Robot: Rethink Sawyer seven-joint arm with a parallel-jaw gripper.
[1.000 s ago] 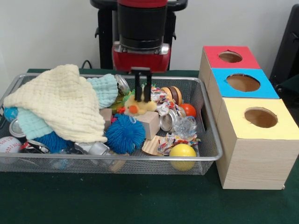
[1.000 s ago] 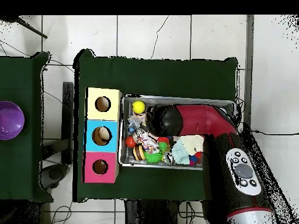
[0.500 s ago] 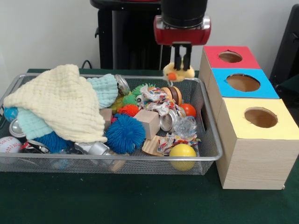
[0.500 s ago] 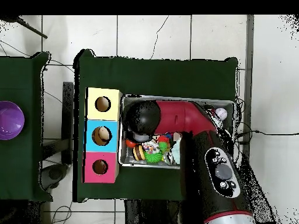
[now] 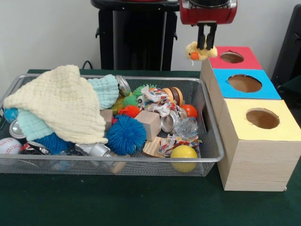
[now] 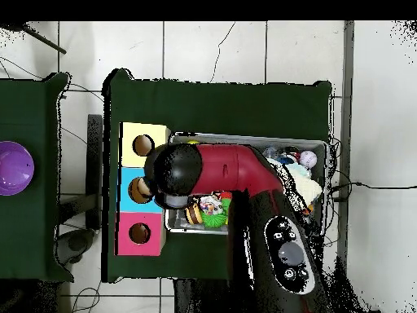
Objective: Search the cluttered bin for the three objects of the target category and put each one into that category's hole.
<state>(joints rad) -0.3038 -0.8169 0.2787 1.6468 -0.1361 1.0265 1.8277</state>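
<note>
My gripper [image 5: 206,45] is shut on the yellow duck [image 5: 199,51] and holds it in the air just left of the red-topped box, above the bin's far right corner. The red box's hole [image 5: 232,57] lies a little to the right of the duck; it also shows in the overhead view [image 6: 139,233]. The wire mesh bin [image 5: 212,155] holds a heap of toys. No teddy bear or tiger shows. In the overhead view the arm [image 6: 213,167] covers the gripper and duck.
The blue-topped box [image 5: 244,84] and yellow-topped box [image 5: 262,118] stand in a row in front of the red one. A cream cloth [image 5: 61,103], blue spiky ball [image 5: 125,135], rope toys [image 5: 157,100], yellow ball [image 5: 184,155] and wooden block [image 5: 150,123] fill the bin.
My gripper lifted the duck out of the bin, then carried it up and to the right, from the bin's middle to beside the red-topped box.
</note>
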